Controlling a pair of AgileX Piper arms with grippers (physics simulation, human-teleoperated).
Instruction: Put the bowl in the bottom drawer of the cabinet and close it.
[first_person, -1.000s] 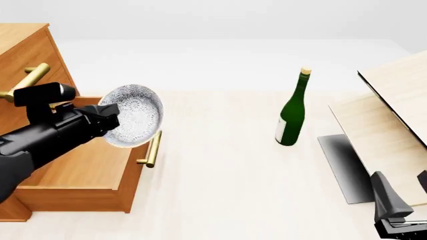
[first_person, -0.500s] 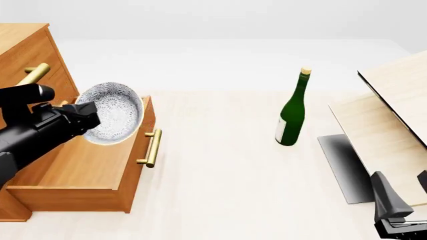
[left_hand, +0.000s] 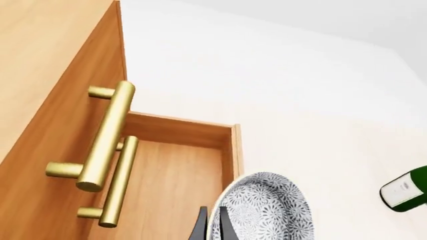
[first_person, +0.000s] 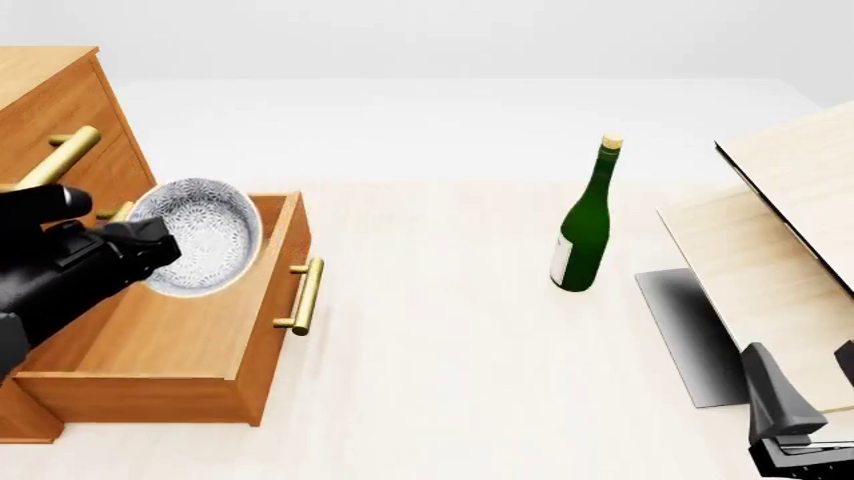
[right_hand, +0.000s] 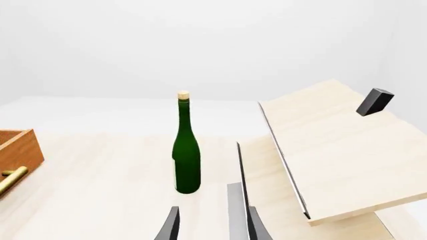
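Left claw (first_person: 144, 250) grips the speckled bowl (first_person: 198, 237) by its rim, tilted, above the pulled-out bottom drawer (first_person: 174, 335). Right claw (right_hand: 210, 220) released, holding nothing, facing the green bottle (right_hand: 186, 150).

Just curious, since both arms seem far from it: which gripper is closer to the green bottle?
The right gripper: the bottle stands upright just ahead of it. The left gripper is across the table, holding the bowl over the drawer.

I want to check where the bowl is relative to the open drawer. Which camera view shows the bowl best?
The front view: the whole bowl shows, tilted, held by the left gripper over the open bottom drawer. The left wrist view shows it cut off at the frame edge. The right wrist view shows no bowl.
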